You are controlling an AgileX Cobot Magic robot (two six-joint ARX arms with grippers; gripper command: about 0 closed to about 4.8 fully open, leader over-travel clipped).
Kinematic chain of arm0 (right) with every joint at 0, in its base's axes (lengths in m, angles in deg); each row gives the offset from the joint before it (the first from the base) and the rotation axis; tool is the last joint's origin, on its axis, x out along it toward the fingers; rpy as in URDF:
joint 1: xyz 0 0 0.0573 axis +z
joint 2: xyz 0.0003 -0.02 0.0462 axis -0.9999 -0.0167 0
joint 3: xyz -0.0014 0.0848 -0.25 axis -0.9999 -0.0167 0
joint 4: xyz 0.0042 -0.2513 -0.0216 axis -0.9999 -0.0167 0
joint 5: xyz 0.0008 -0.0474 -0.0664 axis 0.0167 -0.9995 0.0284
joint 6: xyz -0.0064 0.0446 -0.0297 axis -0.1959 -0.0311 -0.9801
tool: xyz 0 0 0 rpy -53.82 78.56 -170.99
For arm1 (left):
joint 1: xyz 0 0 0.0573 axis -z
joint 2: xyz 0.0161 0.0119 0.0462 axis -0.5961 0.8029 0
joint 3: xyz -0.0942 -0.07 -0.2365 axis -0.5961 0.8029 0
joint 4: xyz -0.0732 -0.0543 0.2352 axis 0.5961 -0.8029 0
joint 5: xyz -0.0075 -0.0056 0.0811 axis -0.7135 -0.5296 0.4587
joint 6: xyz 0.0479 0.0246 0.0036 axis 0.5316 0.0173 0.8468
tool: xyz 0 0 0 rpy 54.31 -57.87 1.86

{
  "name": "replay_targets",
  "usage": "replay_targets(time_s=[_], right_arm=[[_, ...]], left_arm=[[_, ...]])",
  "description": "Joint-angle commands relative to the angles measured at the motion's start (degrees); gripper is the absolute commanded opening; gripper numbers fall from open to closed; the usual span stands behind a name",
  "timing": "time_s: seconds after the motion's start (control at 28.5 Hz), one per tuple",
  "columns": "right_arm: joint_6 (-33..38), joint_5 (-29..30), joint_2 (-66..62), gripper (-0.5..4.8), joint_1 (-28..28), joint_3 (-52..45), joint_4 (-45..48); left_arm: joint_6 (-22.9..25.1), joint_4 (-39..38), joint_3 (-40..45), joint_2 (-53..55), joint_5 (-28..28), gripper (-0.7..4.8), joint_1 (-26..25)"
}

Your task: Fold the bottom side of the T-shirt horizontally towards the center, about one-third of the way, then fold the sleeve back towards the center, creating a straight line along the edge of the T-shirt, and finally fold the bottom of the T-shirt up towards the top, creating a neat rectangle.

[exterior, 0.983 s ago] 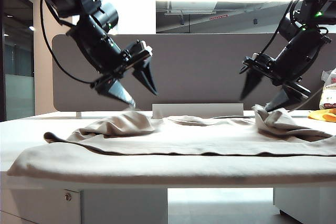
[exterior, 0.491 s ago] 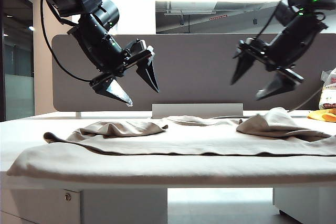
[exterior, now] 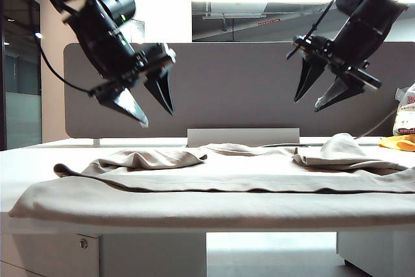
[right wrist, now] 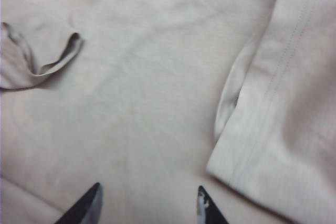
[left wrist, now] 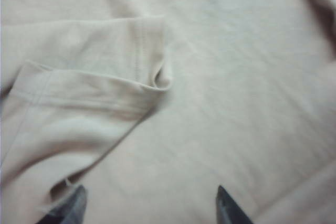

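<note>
The beige T-shirt (exterior: 214, 173) lies spread across the table, its near part draped over the front edge. Both sleeves lie folded in on the body, one at the left (exterior: 155, 157) (left wrist: 89, 72) and one at the right (exterior: 340, 150) (right wrist: 283, 103). A long straight edge of a fabric layer (exterior: 259, 190) runs across the front; I cannot tell if it is the bottom of the T-shirt. My left gripper (exterior: 155, 116) (left wrist: 149, 195) hangs open above the left sleeve, holding nothing. My right gripper (exterior: 307, 105) (right wrist: 148, 192) hangs open above the shirt, beside the right sleeve, also holding nothing.
A grey partition panel (exterior: 240, 82) stands behind the table, with a low white box (exterior: 243, 136) at its foot. A yellow-and-white bag (exterior: 406, 118) and an orange object (exterior: 397, 142) sit at the far right.
Both grippers have risen off the sleeves. The right sleeve, bunched up under the right gripper before, still stands up in a mound. The left gripper has shifted left. Both pairs of jaws stand a little narrower.
</note>
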Motion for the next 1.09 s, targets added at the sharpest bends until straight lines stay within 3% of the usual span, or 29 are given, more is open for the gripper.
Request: replay_targets(time_s=[0.04, 0.11, 0.28, 0.56, 0.63, 0.77, 0.84, 0.98, 1.09], right_arm=[[-0.28, -1.6, 3.06, 2.29, -0.07, -4.61, 0.48], [-0.02, -1.11, 6.88, 2.29, -0.72, -11.23, 3.74], [3.5, -1.31, 21.2, 2.28, -3.02, -31.17, 13.53], [4.15, -1.38, 43.91, 2.34, -10.1, -55.17, 15.74], [4.15, -1.55, 47.47, 2.42, -11.58, -57.24, 14.36], [2.25, -3.85, 48.83, 3.52, -12.04, -57.66, 9.07], [1.31, -4.37, 48.83, 3.8, -12.04, -57.66, 7.37], [0.76, -5.44, 48.83, 3.82, -12.07, -57.66, 6.6], [-0.11, -6.67, 48.81, 3.82, -12.04, -57.68, 5.97]], left_arm=[[-1.03, 7.41, 7.82, -7.34, 0.87, 2.97, -0.26], [-3.02, 12.17, 15.08, -13.92, 1.25, 2.97, -0.26], [-5.2, 13.55, 29.75, -27.06, 1.88, 2.97, -0.11], [-9.81, 18.29, 53.33, -43.78, 2.97, 2.72, 0.2], [-11.08, 18.23, 56.41, -46.62, 2.71, 2.73, 0.48], [-11.41, 16.15, 58.6, -47.34, 1.99, 2.76, 1.05], [-11.32, 14.27, 58.6, -47.36, 2.1, 2.78, 1.18], [-10.73, 12.0, 58.93, -47.34, 2.27, 2.88, 1.18], [-9.6, 10.01, 59.06, -47.32, 5.53, 2.9, 1.18]])
